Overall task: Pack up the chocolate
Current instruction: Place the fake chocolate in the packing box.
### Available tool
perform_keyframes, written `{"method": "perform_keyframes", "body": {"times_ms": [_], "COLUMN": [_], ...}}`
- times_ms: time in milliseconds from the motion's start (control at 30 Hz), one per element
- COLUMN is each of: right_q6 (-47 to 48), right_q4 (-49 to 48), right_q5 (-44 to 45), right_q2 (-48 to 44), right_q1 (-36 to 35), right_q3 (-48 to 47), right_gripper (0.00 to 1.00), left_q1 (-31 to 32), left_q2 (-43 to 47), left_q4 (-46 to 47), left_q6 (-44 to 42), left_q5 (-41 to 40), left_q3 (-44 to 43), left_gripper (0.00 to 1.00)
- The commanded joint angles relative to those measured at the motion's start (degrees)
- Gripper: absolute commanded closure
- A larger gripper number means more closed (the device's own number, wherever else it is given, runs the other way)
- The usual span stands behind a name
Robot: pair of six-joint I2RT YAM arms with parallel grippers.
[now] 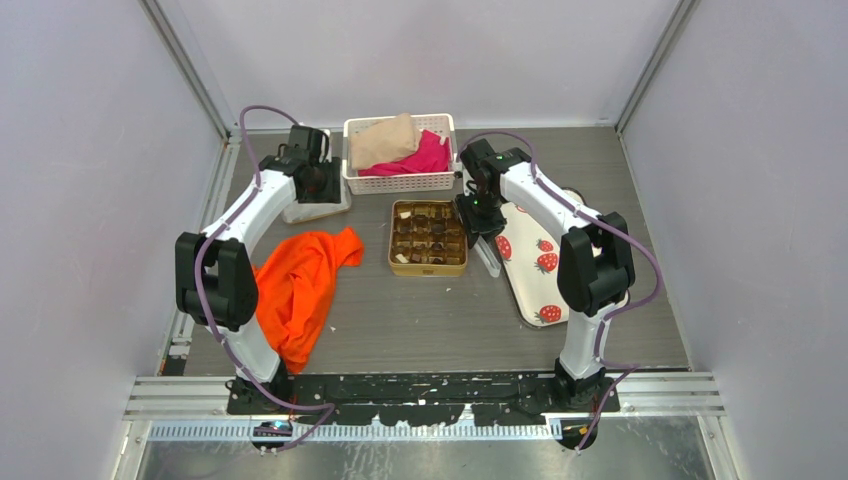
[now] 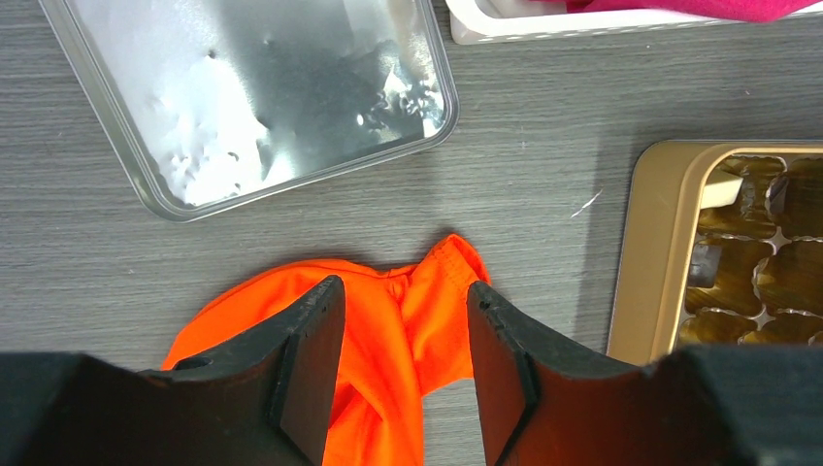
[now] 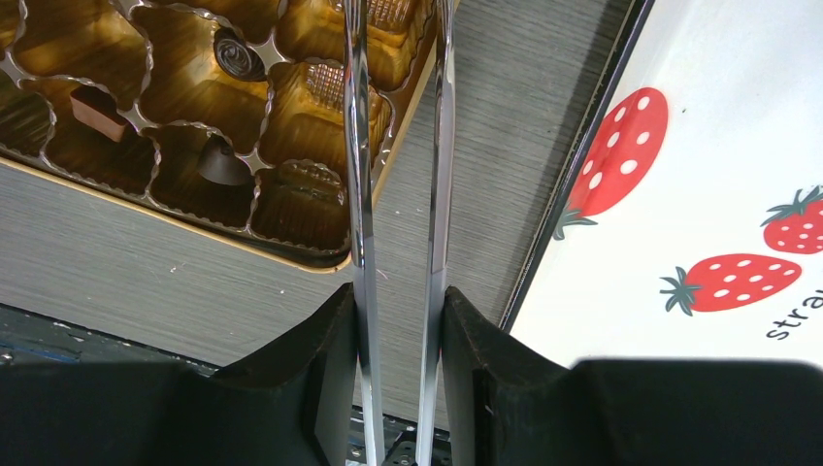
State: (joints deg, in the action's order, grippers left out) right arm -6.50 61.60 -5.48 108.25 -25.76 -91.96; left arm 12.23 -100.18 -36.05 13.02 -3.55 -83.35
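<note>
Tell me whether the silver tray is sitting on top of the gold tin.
No, the silver tray lies on the table, apart from the gold tin.

A grey wood-grain tabletop (image 1: 430, 330) fills the middle, closed in by three plain pale lilac panels: a back wall (image 1: 420, 50), a left wall (image 1: 90, 200) and a right wall (image 1: 760, 200). Slanting aluminium posts (image 1: 187, 65) mark the two far corners (each shows only as a thin strip). Along the near edge lie a black perforated plate (image 1: 420, 388), silver rails (image 1: 670, 392) and a dull metal sheet (image 1: 420, 462). The light is even and the shadows are soft.
</note>
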Motion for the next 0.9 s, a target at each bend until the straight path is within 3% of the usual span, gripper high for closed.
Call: {"method": "perform_keyframes", "body": {"times_ms": [0, 867], "right_q6": [0.4, 0.7], "right_q4": [0.7, 1.1], "right_q5": [-0.7, 0.0], "right_q2": [-4.3, -5.4], "right_q1": [-0.1, -0.1], "right_q3": [-0.7, -1.8], "right_gripper": [0.67, 0.64], "left_q1": [-0.4, -0.4], "left_q2": [1.1, 1.4], "left_q4": [0.8, 0.5], "left_q6": [-0.7, -0.7], "left_q5": [0.2, 0.4], "left_q3": [-0.7, 0.1], "left_gripper": [0.50, 0.50]}}
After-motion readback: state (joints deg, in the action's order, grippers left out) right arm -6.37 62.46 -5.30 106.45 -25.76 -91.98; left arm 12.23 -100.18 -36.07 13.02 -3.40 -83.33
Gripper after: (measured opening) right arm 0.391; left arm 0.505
